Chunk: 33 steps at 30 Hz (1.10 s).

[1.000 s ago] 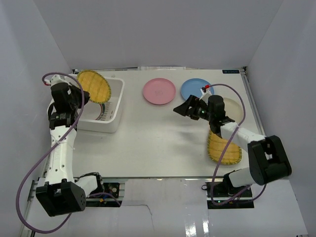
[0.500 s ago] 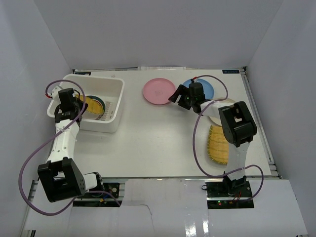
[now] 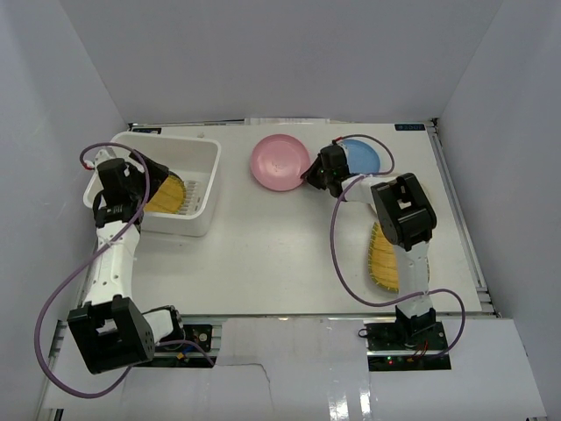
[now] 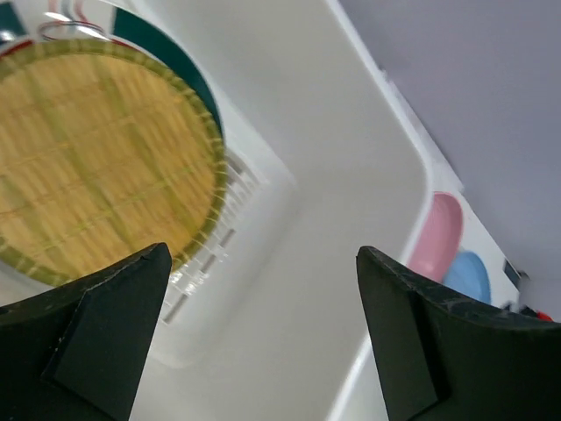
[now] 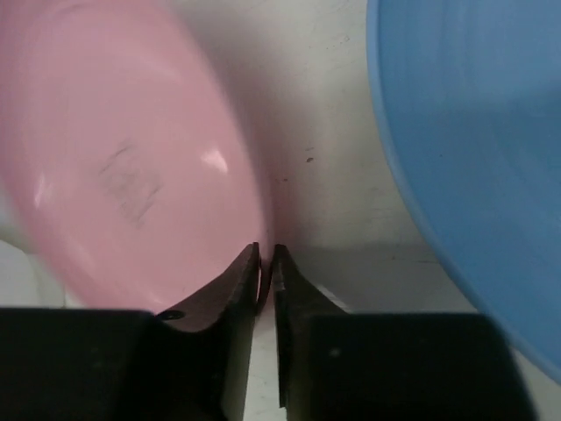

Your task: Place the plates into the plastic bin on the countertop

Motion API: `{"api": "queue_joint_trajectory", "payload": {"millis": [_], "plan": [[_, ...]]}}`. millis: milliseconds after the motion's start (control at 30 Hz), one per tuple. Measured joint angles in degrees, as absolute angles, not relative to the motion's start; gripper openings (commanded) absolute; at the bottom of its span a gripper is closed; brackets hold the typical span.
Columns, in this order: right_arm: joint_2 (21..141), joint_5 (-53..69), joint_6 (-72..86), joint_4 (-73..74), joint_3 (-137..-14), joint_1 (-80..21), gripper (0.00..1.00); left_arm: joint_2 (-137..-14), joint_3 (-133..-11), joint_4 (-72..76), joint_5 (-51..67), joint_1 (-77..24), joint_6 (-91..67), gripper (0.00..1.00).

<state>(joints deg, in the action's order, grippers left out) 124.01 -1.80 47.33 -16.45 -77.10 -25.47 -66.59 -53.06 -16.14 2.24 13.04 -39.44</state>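
On the white counter (image 3: 272,254), pale grey walls (image 3: 280,61) on three sides: plates split between bin and open surface.
Far-left corner: left gripper (image 4: 261,254) spread wide over the bin (image 3: 180,224); inside, round woven plate (image 4: 96,167) lies on a green-rimmed plate (image 4: 171,61). Far centre: right gripper (image 5: 266,256) pinches the pink plate (image 3: 279,162) by its rim, blue plate (image 3: 361,156) just beside. Near right, under the arm: rectangular woven plate (image 3: 383,259). Thin metal edge rims the counter.

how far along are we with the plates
Done: the round woven plate lies in the plastic bin on a green-rimmed plate, left gripper open above them. In hand: the right gripper pinches the pink plate by its rim. Left: at least the blue plate and the rectangular woven plate on the countertop.
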Motion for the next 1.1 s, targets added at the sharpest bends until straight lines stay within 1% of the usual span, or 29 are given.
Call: {"api": "queue_joint_trajectory", "payload": {"millis": [67,133,200,300,433,533,600,733,800,833,867,933,967,1033,1067,1100], "plan": [[123.90,-1.39,48.47,-18.04,-75.92,-25.19,0.08,-65.10,-53.06,-16.05,6.13,12.91,-39.42,0.98],[121.86,-1.52,49.12,-19.53,-72.53,-25.15,0.08,-62.89,-53.06,-16.32,9.30,12.58,-39.24,0.98],[118.19,-1.26,48.80,-19.86,-67.94,-25.15,0.08,-60.23,-53.06,-16.27,12.53,11.92,-38.89,0.97],[110.26,-1.58,47.33,-20.25,-61.04,-25.19,0.08,-56.90,-53.32,-16.25,17.93,9.41,-38.35,0.94],[95.66,-1.15,43.11,-22.24,-52.62,-25.15,0.08,-56.62,-55.55,-17.02,24.03,-0.08,-36.25,0.91],[83.59,1.93,40.38,-23.77,-46.06,-24.77,0.08,-57.58,-56.93,-18.31,27.09,-7.60,-34.39,0.90],[77.60,4.34,38.94,-23.53,-43.57,-24.71,0.08,-58.48,-57.17,-19.09,27.90,-11.81,-33.26,0.89],[70.08,9.65,37.30,-23.09,-40.66,-24.49,0.08,-62.78,-57.78,-20.16,27.83,-17.72,-31.31,0.86],[68.25,11.84,36.95,-22.44,-39.57,-24.49,0.08,-66.37,-58.33,-20.29,27.35,-20.16,-30.39,0.81],[67.79,12.75,36.88,-21.96,-39.22,-24.49,0.08,-67.85,-58.37,-20.32,27.00,-21.08,-30.15,0.77],[67.57,13.61,36.80,-21.58,-38.96,-24.51,0.08,-68.99,-58.37,-20.40,26.63,-21.87,-29.93,0.63],[67.42,14.66,36.60,-20.53,-38.50,-24.49,0.08,-70.63,-58.37,-20.40,25.91,-23.09,-29.85,0.46],[67.44,15.00,36.49,-19.86,-38.37,-24.49,0.08,-70.96,-58.37,-20.25,25.76,-23.51,-29.32,0.27],[67.44,15.90,36.40,-19.35,-38.00,-24.49,0.09,-71.07,-58.37,-19.99,25.30,-23.94,-29.34,0.10],[67.44,16.10,36.42,-19.38,-37.93,-24.49,0.15,-71.07,-58.39,-20.12,23.90,-24.14,-29.36,0.00],[67.40,16.75,36.47,-19.79,-37.93,-24.51,0.43,-71.20,-58.39,-20.58,22.26,-24.12,-29.23,0.00]]}}
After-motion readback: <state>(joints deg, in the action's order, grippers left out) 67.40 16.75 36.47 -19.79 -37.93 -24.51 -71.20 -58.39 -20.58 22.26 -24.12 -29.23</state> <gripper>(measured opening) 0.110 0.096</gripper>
